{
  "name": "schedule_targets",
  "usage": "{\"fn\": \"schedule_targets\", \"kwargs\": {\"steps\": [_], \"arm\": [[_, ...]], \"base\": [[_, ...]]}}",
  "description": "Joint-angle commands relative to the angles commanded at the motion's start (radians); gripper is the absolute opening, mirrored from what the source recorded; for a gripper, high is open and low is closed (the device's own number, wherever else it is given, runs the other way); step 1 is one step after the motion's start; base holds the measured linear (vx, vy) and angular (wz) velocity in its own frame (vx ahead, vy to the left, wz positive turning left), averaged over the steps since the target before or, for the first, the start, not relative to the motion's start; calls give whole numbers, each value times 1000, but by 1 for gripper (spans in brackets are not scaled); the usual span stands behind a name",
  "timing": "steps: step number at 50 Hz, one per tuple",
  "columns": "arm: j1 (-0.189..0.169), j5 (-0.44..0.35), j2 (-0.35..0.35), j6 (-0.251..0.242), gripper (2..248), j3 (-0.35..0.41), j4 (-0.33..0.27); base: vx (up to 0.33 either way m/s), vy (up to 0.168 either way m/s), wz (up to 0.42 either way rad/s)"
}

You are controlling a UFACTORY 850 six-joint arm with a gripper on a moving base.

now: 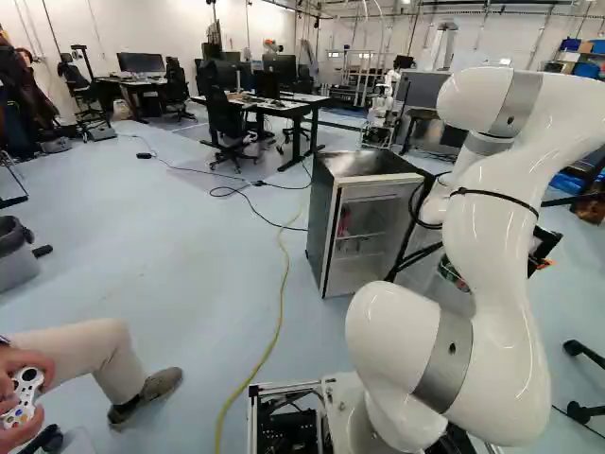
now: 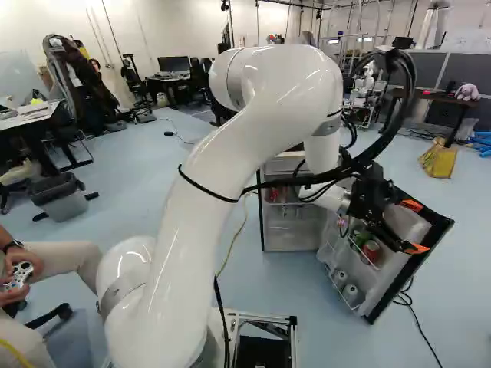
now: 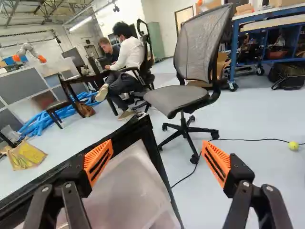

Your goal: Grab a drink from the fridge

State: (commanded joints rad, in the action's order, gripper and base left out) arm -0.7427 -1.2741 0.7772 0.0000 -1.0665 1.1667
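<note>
- Standing spread and holding nothing, the gripper (image 3: 157, 145) hangs by the door (image 2: 395, 272).
- Cans (image 2: 351, 294), likely the drinks, stand low in the door.
- Dipping here could snag a finger on the door, swinging it and toppling cans.

White jointed arm (image 1: 492, 218): smooth, glossy shell; satin-grey, metal-looking bands. Boxy grey-topped fridge (image 1: 364, 164): shiny, metallic-looking top. Its pale inner door liner (image 3: 126, 191): smooth, semi-gloss plastic by look. Orange ridged finger pads (image 3: 97, 162): matt. Grey office chair (image 3: 202, 40): mesh back. Pale blue floor (image 1: 170, 255): smooth, faint sheen.
</note>
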Motion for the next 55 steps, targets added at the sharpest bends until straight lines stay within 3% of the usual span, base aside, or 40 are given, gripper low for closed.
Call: {"fn": "schedule_targets", "kwargs": {"steps": [12, 18, 55], "arm": [[-7, 0, 7, 0, 247, -11, -3], [-9, 0, -10, 0, 247, 16, -34], [-24, 0, -159, 0, 247, 253, -411]], "base": [[0, 0, 0], [0, 0, 0], [0, 0, 0]]}}
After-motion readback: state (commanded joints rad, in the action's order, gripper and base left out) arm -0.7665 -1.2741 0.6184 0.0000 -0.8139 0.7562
